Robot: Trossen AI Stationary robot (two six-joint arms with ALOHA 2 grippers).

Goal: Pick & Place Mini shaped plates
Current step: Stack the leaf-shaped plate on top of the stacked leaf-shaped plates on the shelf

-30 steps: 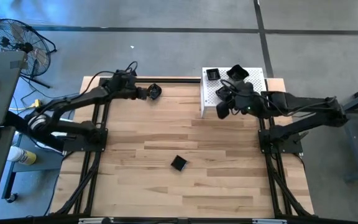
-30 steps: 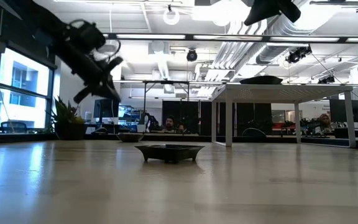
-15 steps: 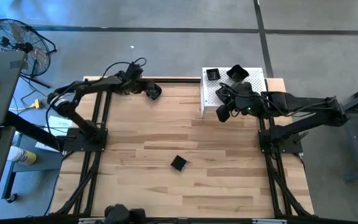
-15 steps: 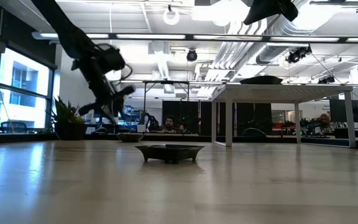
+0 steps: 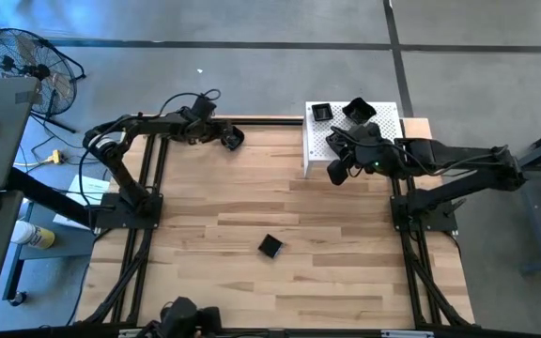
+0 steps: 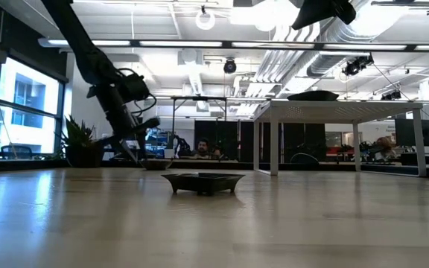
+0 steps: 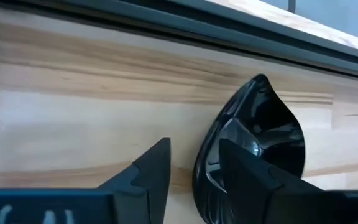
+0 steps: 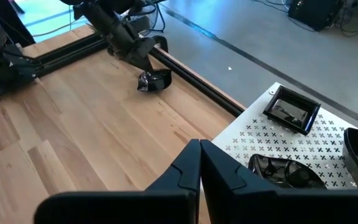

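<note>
Where left gripper (image 7: 188, 171) gapes, plate (image 7: 253, 149) touching

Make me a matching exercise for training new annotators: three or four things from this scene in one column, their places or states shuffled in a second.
1. left gripper
2. right gripper
3. leaf-shaped plate
4. square plate

A. alone mid-table
B. shut, beside the white perforated stand
C. open at a plate
D. by the table's far rail

Pairs: 1-C, 2-B, 3-D, 4-A
</note>
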